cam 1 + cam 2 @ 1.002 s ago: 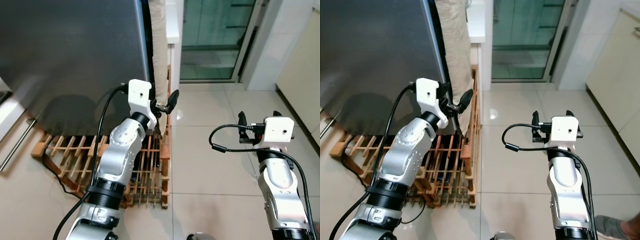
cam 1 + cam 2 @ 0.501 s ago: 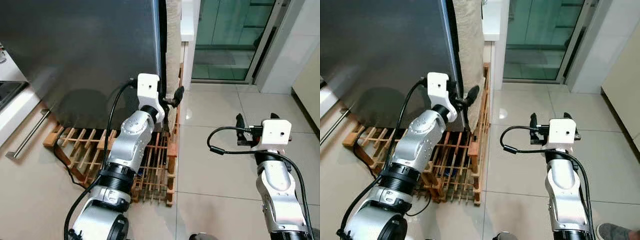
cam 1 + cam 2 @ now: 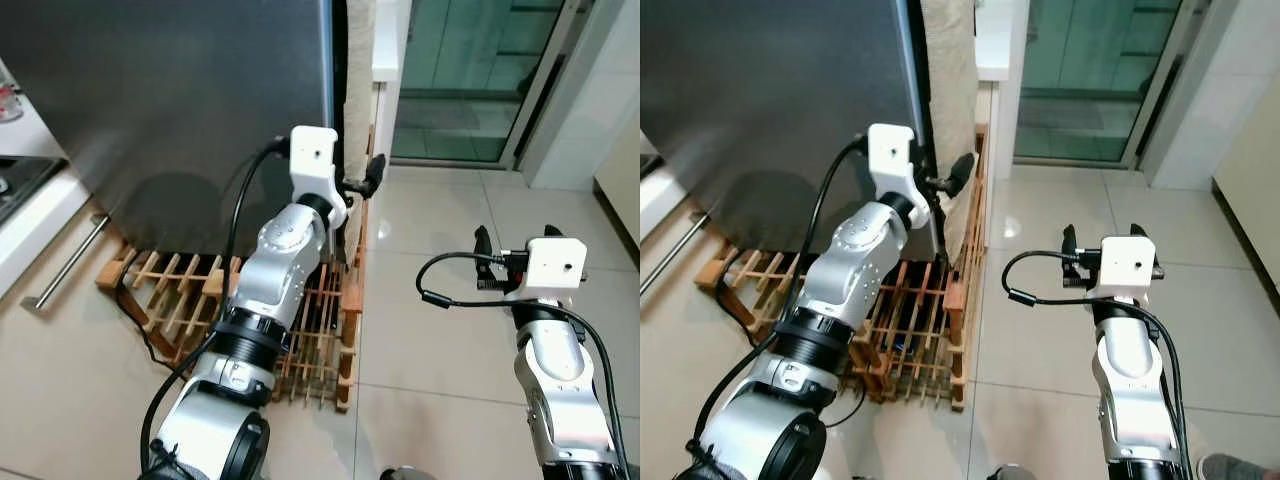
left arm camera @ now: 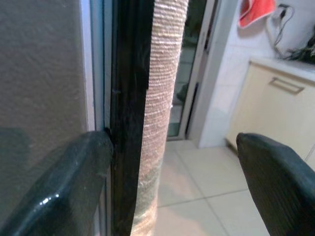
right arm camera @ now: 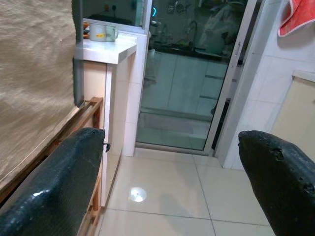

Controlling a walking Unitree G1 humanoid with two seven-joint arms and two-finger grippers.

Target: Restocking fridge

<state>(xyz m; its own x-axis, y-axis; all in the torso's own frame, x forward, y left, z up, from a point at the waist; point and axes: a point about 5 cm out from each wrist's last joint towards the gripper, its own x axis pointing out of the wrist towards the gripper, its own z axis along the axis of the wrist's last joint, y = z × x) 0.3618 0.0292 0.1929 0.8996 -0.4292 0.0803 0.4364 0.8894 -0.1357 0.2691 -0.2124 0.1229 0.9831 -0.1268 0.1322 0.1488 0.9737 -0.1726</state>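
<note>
The fridge [image 3: 180,90] stands at the left with its dark grey steel door closed. My left gripper [image 3: 358,180] is raised at the door's right edge, at about mid-height. It is open: in the left wrist view one finger [image 4: 64,187] rests against the black seal [image 4: 129,98] along that edge, and the other finger [image 4: 280,182] stands well apart. My right gripper [image 3: 513,238] hangs open over the tiled floor to the right, with nothing between its fingers.
A beige woven mat [image 3: 357,60] stands upright between the fridge and a white pillar. A wooden slatted rack [image 3: 310,320] lies under the fridge. A glass sliding door [image 3: 470,80] is behind, a counter with a bar handle [image 3: 60,270] at left, and a cream cabinet [image 3: 625,170] at right.
The view has shifted, bringing the fridge's edge nearer the middle. My left gripper is still at the door's right edge. The right arm holds the same pose.
</note>
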